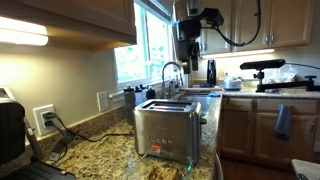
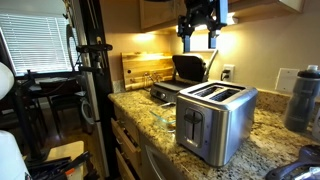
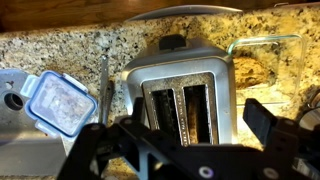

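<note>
While the gripper (image 2: pixel 199 43) hangs in the air above the toaster (image 2: pixel 215 120), its jaws stand spread wide, released, holding nothing and touching nothing. The toaster, brushed metal with two slots on top, stands on the granite counter (image 2: pixel 140 105) close to its front edge. In the wrist view the two fingers (image 3: pixel 262 120) frame the slots from either side, clear of the metal. A glass dish (image 3: pixel 268 62) lies just beside the toaster. A blue-rimmed lid (image 3: pixel 58 103) lies on the toaster's other side, apart from it.
</note>
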### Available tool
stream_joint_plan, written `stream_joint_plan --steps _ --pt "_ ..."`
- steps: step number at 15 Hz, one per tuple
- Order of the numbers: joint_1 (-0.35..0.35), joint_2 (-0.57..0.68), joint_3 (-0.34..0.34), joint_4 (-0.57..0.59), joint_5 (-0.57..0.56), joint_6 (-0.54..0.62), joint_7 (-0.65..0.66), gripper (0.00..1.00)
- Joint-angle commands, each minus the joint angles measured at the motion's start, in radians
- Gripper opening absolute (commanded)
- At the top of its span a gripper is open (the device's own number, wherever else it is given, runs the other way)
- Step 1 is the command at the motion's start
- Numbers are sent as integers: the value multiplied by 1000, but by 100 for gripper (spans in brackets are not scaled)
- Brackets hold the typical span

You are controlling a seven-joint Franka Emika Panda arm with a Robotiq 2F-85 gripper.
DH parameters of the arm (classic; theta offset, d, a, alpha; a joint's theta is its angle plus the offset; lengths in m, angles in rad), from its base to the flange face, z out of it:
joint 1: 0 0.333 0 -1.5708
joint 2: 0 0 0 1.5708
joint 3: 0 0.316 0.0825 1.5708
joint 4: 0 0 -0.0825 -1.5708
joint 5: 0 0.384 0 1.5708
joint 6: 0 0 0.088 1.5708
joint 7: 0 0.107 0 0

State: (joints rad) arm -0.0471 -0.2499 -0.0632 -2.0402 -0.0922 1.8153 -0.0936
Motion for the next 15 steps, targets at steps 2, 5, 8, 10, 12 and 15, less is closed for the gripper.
stream_joint_plan --steps 2,5,8,10,12,15 --pt "-20 -122 -7 -108 -16 -39 18 100" --pt "-27 -157 -9 -145 -17 -54 18 100" --pt "-19 -113 -12 -109 -2 -43 1 100" --pt "-19 -118 -12 -117 -2 -43 1 100" --pt "-19 -118 -12 -119 -2 -43 1 100" --pt "-19 -118 -12 -119 -2 -43 1 100"
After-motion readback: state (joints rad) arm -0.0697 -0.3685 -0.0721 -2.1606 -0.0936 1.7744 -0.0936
